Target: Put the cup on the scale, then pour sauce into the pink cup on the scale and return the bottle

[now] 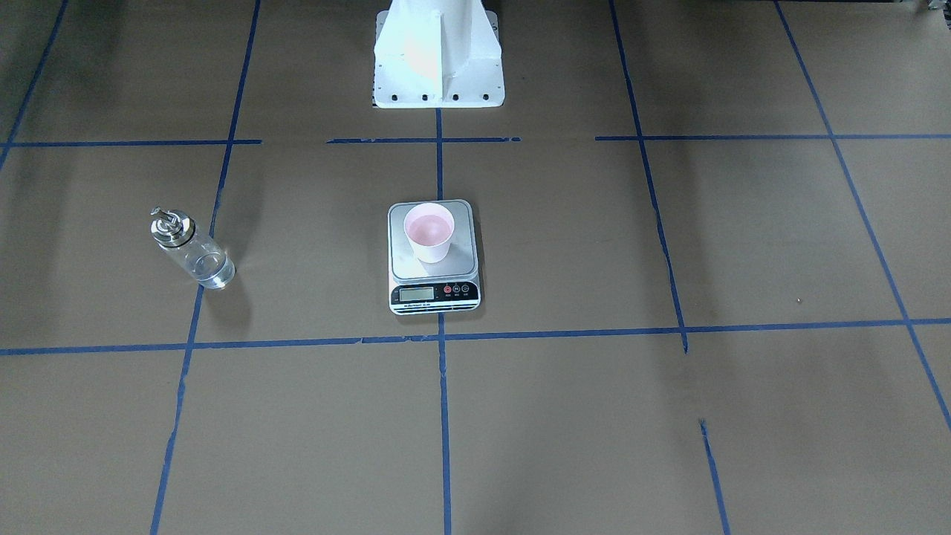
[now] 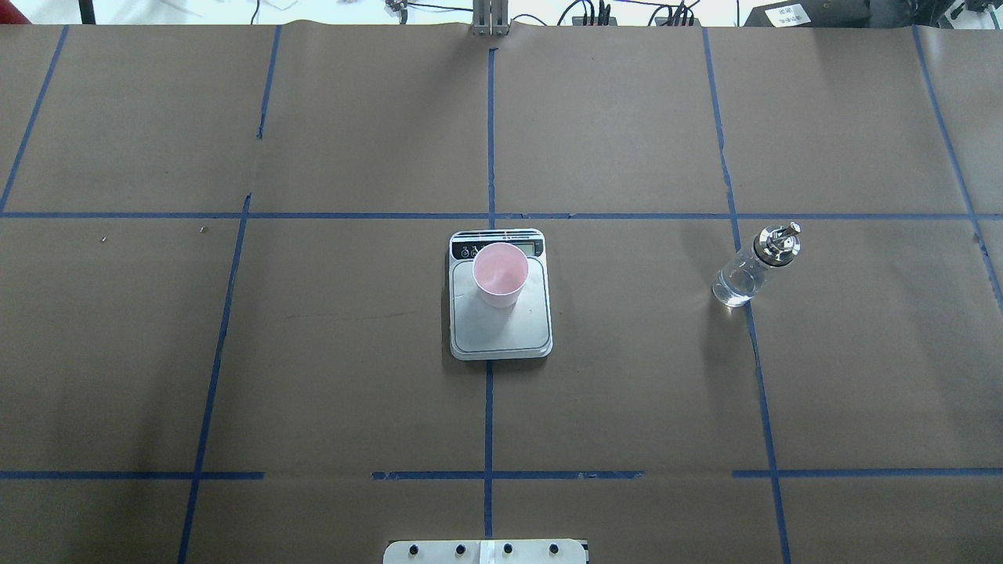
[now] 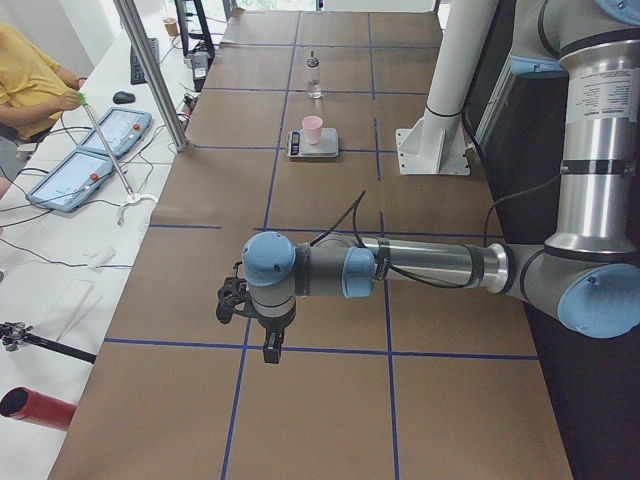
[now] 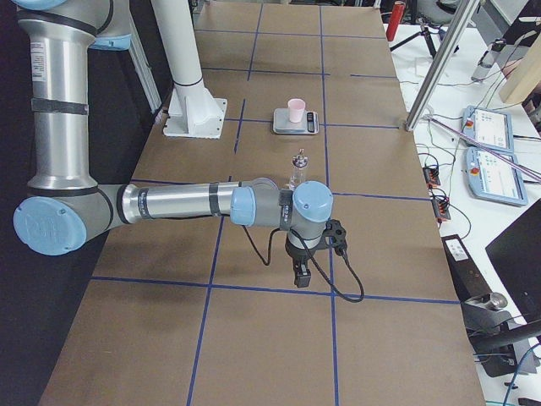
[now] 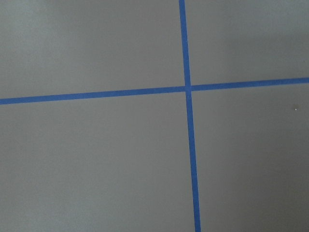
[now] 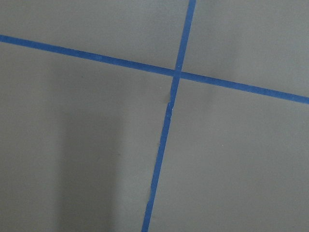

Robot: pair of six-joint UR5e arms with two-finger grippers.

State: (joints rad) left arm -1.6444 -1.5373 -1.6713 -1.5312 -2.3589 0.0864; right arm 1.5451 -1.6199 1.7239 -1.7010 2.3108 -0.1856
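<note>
The pale pink cup (image 1: 429, 232) stands upright on the scale (image 1: 462, 223) at the table's middle; it also shows in the overhead view (image 2: 500, 274) on the scale's platform (image 2: 501, 333). The clear glass bottle (image 2: 748, 270) (image 1: 193, 253) with its silver spout cap stands upright on the table on my right side, apart from the scale. The clear sauce inside it is barely visible. My left gripper (image 3: 270, 345) shows only in the exterior left view and my right gripper (image 4: 302, 275) only in the exterior right view. Both hang far from the scale, and I cannot tell whether they are open or shut. Both wrist views show only brown paper and blue tape.
The table is covered in brown paper with a blue tape grid (image 2: 490, 215). The white robot pedestal (image 1: 438, 67) stands behind the scale. An operator in yellow (image 3: 30, 70) and tablets (image 3: 110, 130) are beside the table's far edge. A metal post (image 3: 150, 70) stands there.
</note>
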